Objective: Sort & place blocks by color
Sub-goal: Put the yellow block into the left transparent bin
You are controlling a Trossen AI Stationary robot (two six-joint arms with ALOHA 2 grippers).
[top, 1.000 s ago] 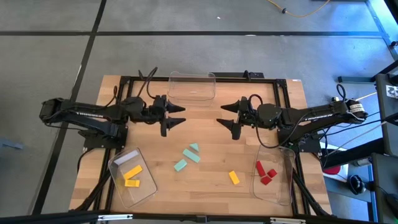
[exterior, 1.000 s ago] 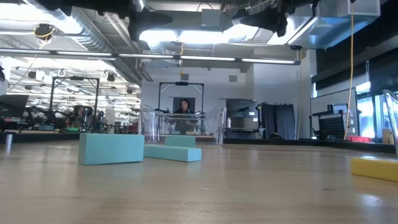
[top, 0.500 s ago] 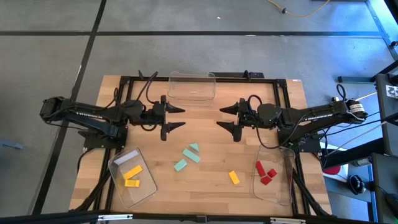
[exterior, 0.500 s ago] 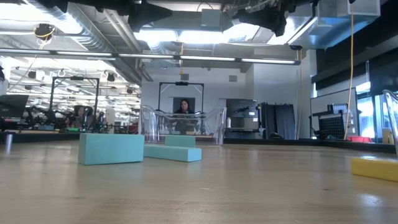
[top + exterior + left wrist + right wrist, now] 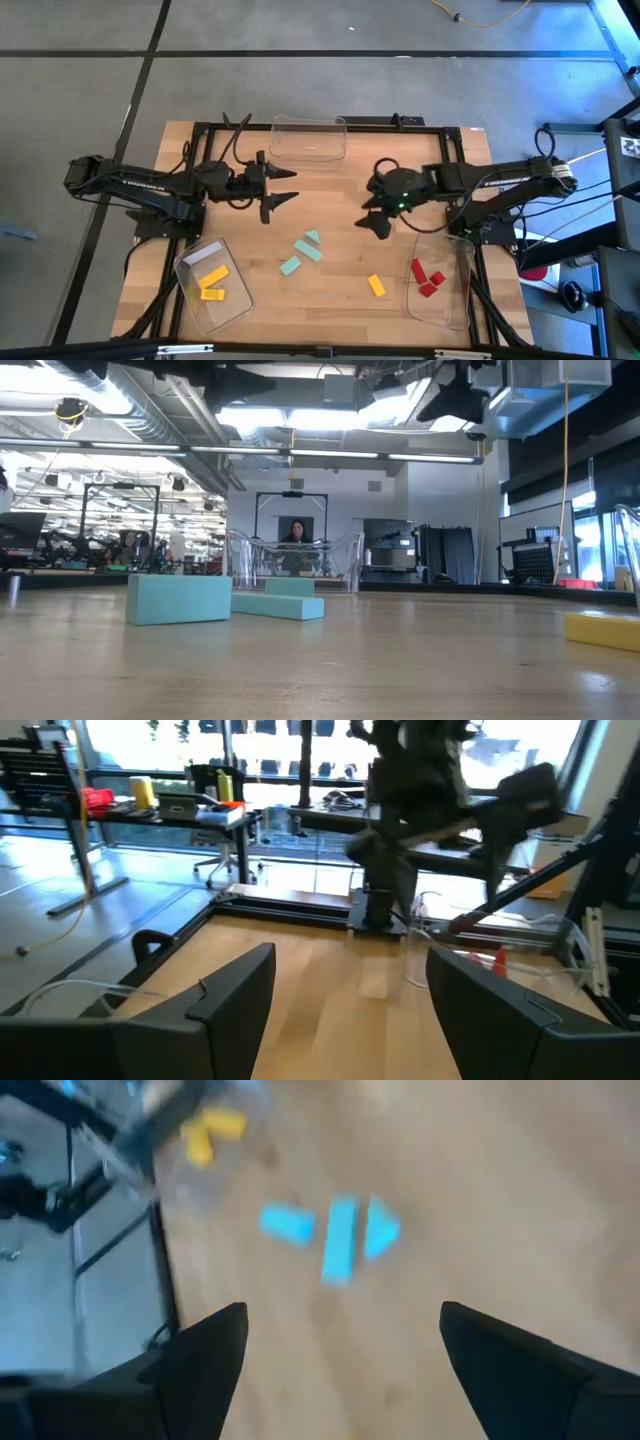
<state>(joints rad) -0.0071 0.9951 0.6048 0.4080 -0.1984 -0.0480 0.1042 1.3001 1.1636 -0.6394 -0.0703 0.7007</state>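
Observation:
Three mint-green blocks [image 5: 303, 251] lie flat near the table's middle; they also show in the low view [image 5: 178, 599] and the right wrist view [image 5: 340, 1252]. A yellow block [image 5: 376, 285] lies on the wood right of them. Red blocks [image 5: 428, 278] sit in the right clear bin, and yellow blocks [image 5: 212, 283] in the left clear bin. My right gripper [image 5: 372, 214] is open. It hovers right of and beyond the mint blocks, tipped down toward them [image 5: 345, 1355]. My left gripper [image 5: 285, 188] is open and level, in the air beyond the mint blocks [image 5: 350, 1010].
A third clear bin [image 5: 309, 140] stands at the far edge, between the two arms. The left bin [image 5: 190, 262] sits at the near left corner and the right bin [image 5: 455, 290] at the near right. Bare wood lies around the loose blocks. A person shows far behind the table [image 5: 296, 532].
My right gripper has swung from pointing level at the left arm to pointing down and toward the near-left, at the mint blocks. Its wrist has moved a little toward the table's middle. The blocks have not moved.

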